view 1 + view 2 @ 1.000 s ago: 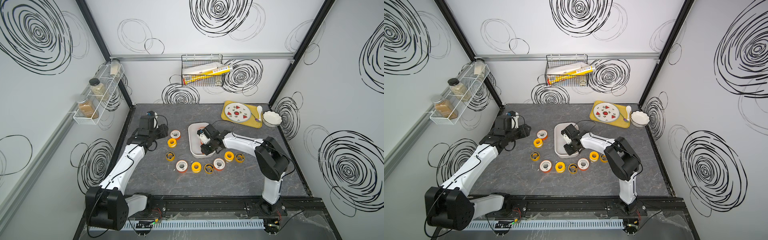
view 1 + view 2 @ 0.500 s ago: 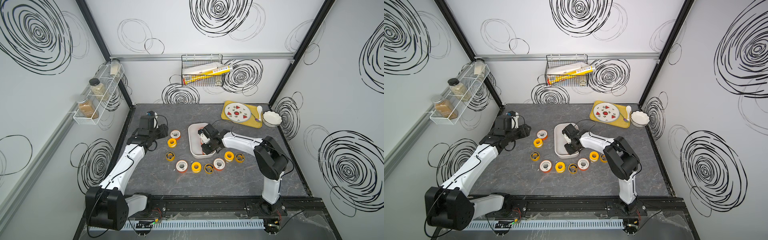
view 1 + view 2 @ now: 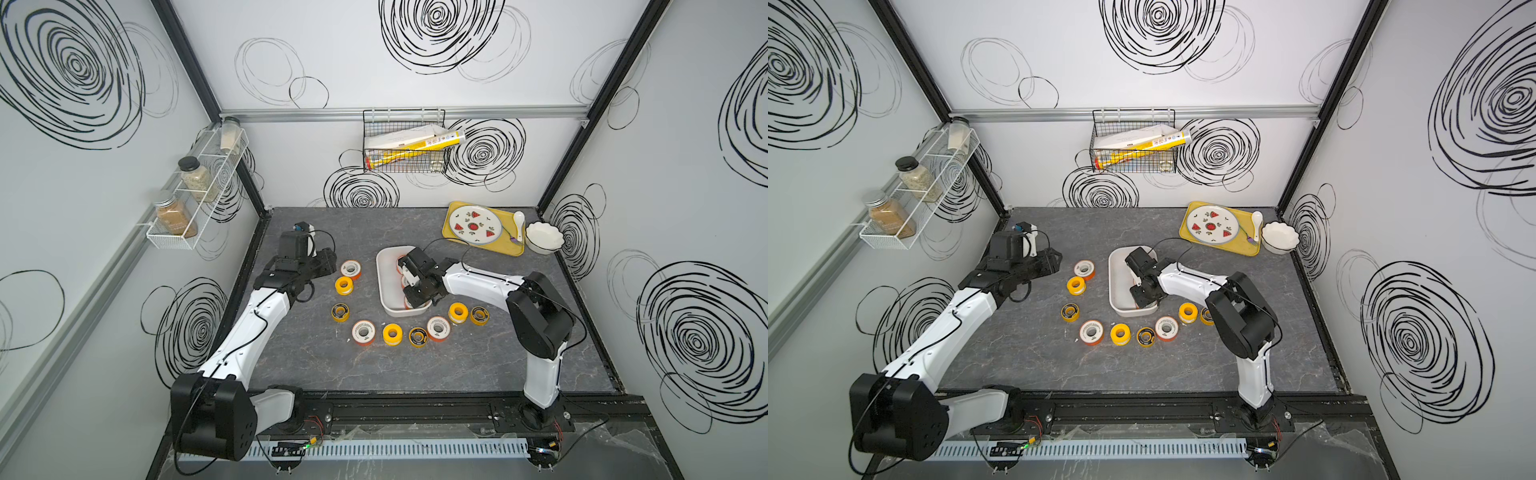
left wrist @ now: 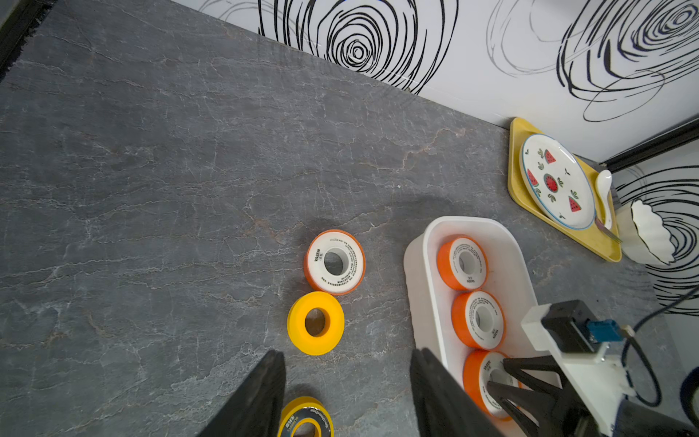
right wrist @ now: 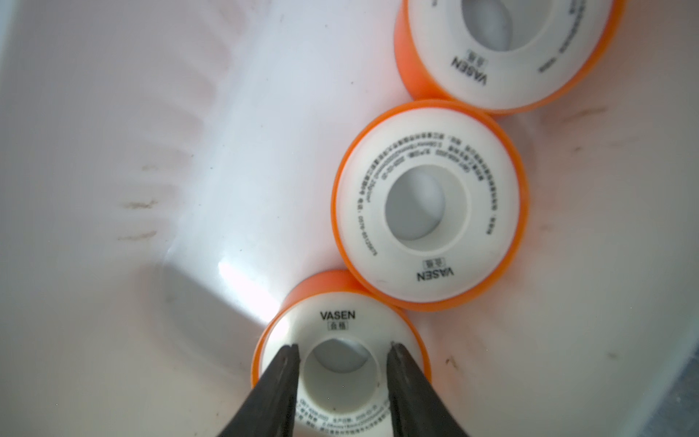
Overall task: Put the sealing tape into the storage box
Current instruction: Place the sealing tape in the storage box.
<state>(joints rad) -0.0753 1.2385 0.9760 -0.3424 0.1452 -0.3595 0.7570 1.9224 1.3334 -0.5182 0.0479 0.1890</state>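
Three spools (image 5: 491, 212) are sitting in the box (image 5: 113, 151); right gripper (image 5: 342, 346), narrowly parted on the frame-bottom spool (image 5: 340, 302), is risking snagging it upward; left gripper (image 4: 348, 352) is gaping empty.

Looks like a robotics lab test cell, dressed up as a kitchen corner; closes in with white wall panels (image 3: 353, 50) printed with black swirls and framed by black posts (image 3: 241, 166); bolts a left arm (image 3: 249, 328) and a right arm (image 3: 478, 284) to a front rail (image 3: 415, 411) above a slotted cable duct (image 3: 395, 449); adds kitchen props: spice rack (image 3: 172, 241), wire basket (image 3: 405, 164), yellow tray (image 3: 503, 212) with plate (image 3: 475, 224), stone-look tabletop (image 3: 374, 365).
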